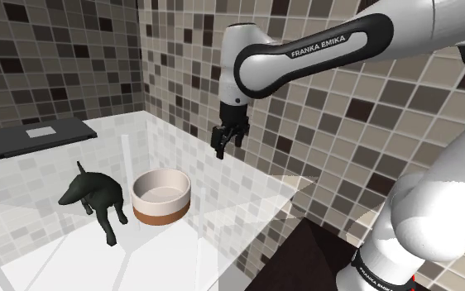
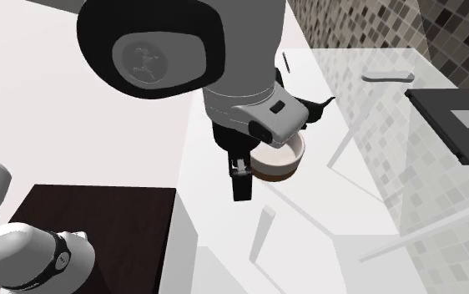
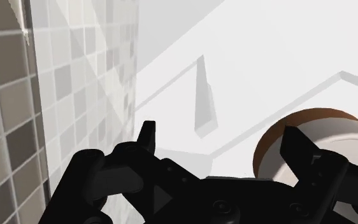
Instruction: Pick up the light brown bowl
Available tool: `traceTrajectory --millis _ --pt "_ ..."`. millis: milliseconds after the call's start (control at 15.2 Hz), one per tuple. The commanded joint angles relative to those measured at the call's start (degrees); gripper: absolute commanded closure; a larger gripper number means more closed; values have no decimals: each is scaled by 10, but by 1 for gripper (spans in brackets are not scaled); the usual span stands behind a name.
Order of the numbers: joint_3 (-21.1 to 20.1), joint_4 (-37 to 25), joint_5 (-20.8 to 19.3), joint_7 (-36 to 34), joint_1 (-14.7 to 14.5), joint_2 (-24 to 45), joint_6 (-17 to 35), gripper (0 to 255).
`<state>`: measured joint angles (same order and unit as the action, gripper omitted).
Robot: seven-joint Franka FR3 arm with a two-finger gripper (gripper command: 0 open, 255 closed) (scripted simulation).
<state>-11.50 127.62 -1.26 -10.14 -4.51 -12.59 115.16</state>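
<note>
White round bowl with light brown base band (image 1: 160, 197): 1, upright on white table (image 1: 173, 256), just beside black dog figurine (image 1: 98, 198). Black gripper (image 1: 229, 140) hovers above, offset; 2 fingers apart, empty, likely readied for rim.

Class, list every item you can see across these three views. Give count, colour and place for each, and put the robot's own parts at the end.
bowl: one, white with a brown band at its base, on the white surface
dog figure: one, black, standing at the bowl's left in the shoulder view
flat slab: one, dark grey with a paler patch, lying by the tiled wall
white surface: one, white, under all three
tiled wall: brown, grey and beige squares, behind the surface
stand: one, dark brown top, shoulder view's lower right
arm: one, white with dark joints, reaching over the surface
gripper: one, black, open, empty, above the surface, apart from the bowl
</note>
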Motion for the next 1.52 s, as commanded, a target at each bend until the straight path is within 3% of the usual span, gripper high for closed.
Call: traceTrajectory --millis 0,726,1320,1386,1452 --pt "-9 -26 -6 -19 -1 44 17 0" --pt "-34 -199 -62 -121 -36 276 60 0" --pt "-29 -176 -74 -130 -39 303 110 0" --pt "-30 -176 -74 -131 -39 303 110 255" --pt "-30 -176 -73 -131 -39 303 110 255"
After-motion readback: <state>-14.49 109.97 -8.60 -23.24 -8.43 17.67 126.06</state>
